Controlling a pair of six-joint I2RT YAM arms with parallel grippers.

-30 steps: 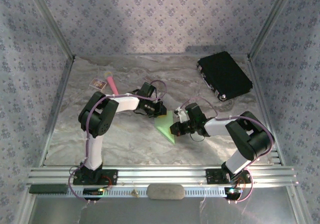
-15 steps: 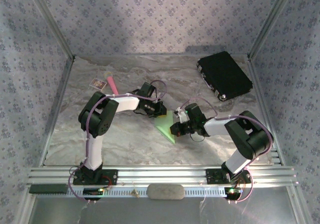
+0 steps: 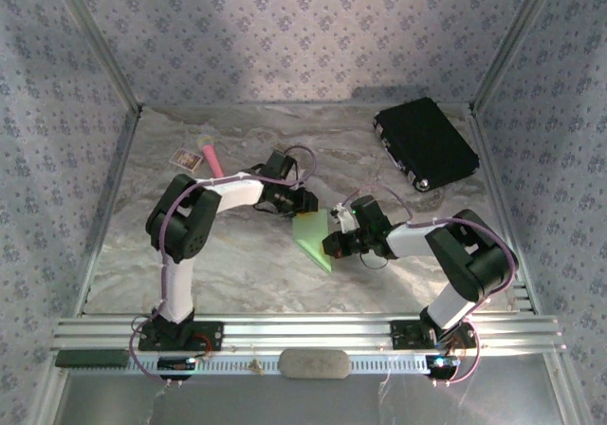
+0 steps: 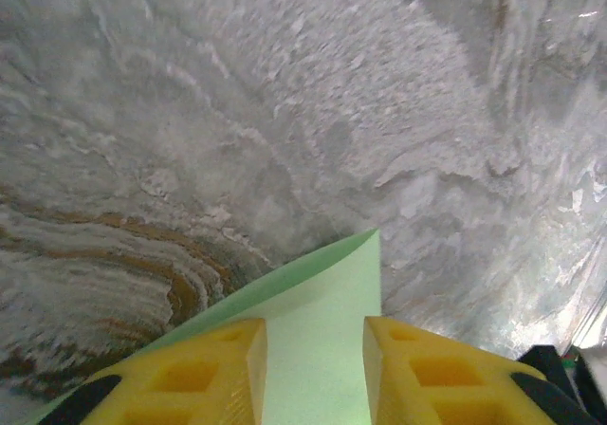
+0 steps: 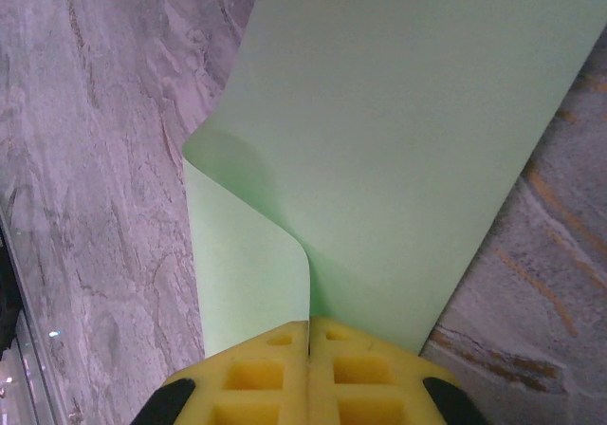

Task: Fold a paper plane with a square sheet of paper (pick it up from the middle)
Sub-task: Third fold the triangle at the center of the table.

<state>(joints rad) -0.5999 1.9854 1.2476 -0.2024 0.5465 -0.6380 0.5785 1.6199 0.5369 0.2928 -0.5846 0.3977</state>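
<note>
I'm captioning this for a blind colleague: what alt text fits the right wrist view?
The right pincer, its yellow fingers pressed together, pinches a curled-over edge of the lime-green sheet of paper, which spreads away over the grey marbled table.

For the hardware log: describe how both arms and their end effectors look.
Left arm and right arm look alike: black joint housings, white links, thin purple cables looping alongside. Left end effector and right end effector each have two blocky yellow fingers with square moulded pockets, on black mounts.
</note>
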